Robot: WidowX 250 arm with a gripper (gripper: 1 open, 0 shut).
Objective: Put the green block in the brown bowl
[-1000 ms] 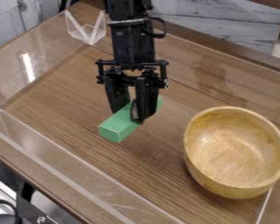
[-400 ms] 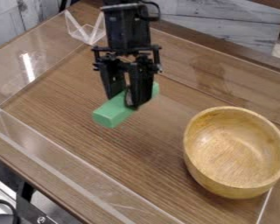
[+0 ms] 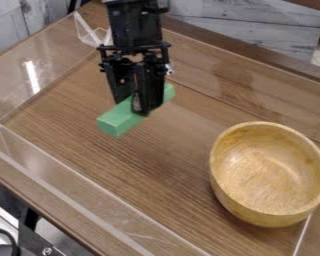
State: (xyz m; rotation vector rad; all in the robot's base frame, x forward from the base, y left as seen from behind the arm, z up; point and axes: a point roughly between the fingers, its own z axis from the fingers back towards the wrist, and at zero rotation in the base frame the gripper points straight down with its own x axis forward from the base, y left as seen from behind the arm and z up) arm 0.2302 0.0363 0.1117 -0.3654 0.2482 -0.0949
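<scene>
The fingers (image 3: 139, 100) are clenched on the green block (image 3: 132, 110), holding it tilted above the tabletop (image 3: 83, 170): the carry step. The brown bowl (image 3: 270, 170) sits empty toward 4 o'clock, well apart; next comes a swing over its rim, then release.

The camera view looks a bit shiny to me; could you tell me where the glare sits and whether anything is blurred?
In the camera view, pale glare streaks the table at upper left; the gripper and green block look slightly soft; the brown bowl has pale highlights inside.
</scene>
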